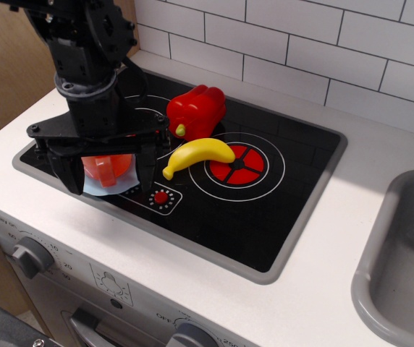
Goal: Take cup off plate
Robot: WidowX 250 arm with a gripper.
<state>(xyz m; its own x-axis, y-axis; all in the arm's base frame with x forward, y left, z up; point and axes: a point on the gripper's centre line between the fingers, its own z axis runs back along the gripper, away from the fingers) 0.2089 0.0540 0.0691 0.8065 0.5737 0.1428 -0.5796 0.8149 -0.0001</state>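
Observation:
The orange-red cup (108,168) stands on the light-blue plate (111,189) at the left of the black stovetop. My black gripper (107,172) hangs right over the cup, fingers spread wide, one finger (66,172) to its left and one (146,170) to its right. The jaws straddle the cup without closing on it. The gripper's crossbar hides the cup's rim and most of the plate.
A red bell pepper (195,110) sits behind and to the right of the cup. A yellow banana (198,154) lies next to the right finger. A grey sink (402,267) is at the far right. White tiled wall runs behind the stove.

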